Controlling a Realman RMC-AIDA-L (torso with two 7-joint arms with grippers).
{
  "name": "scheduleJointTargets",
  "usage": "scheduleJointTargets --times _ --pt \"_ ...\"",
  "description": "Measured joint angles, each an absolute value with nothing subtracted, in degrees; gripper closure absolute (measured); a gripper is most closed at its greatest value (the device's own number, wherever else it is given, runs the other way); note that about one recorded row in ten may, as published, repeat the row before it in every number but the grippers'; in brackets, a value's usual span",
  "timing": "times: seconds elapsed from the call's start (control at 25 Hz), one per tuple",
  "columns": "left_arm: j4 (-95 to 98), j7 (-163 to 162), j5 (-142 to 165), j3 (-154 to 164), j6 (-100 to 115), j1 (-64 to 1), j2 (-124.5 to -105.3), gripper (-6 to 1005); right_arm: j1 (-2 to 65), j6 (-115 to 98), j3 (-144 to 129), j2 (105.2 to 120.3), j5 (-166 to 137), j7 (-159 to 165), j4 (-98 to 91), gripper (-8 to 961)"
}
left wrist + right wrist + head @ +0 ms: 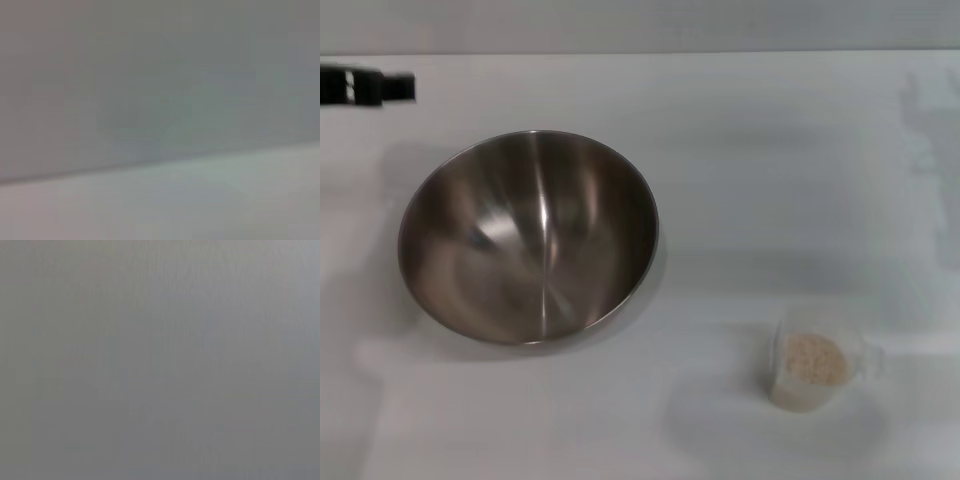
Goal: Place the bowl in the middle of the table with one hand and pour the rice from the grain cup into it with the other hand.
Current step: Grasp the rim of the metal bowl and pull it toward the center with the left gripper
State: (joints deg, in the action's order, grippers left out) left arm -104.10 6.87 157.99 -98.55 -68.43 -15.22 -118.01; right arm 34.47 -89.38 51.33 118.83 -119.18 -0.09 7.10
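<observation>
- the stainless-steel bowl [528, 238] sits empty on the white table [770, 180], left of centre, near and right of a black part at the far left edge, likely the left gripper [368, 87]; whether its fingers are apart i cannot tell.
- the right gripper is not in view.
- the grain cup [810, 368], holding rice [813, 357], stands well apart from the bowl.
- the bowl looks stiff, slick and light; its rim is probably the best hold.

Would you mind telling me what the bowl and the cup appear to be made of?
The bowl looks like stainless steel with a brushed, shiny inside: bright streaks and soft reflections run across it. The cup seems to be clear or translucent plastic, since the pale rice shows through its hazy wall.
</observation>
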Motion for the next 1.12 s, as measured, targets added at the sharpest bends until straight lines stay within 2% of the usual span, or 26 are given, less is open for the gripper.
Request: scheduleJointTargets --times 0.44,1.12 --pt "-102.08 10.99 158.19 -99.01 -79.34 -16.44 -118.07 250 34.97 -89.36 51.33 118.51 -119.30 -0.09 6.36 428" --pt "-90.89 13.06 157.76 -98.61 -81.23 -21.10 -118.27 273 35.11 -89.29 51.33 118.47 -119.53 -0.18 5.88 427"
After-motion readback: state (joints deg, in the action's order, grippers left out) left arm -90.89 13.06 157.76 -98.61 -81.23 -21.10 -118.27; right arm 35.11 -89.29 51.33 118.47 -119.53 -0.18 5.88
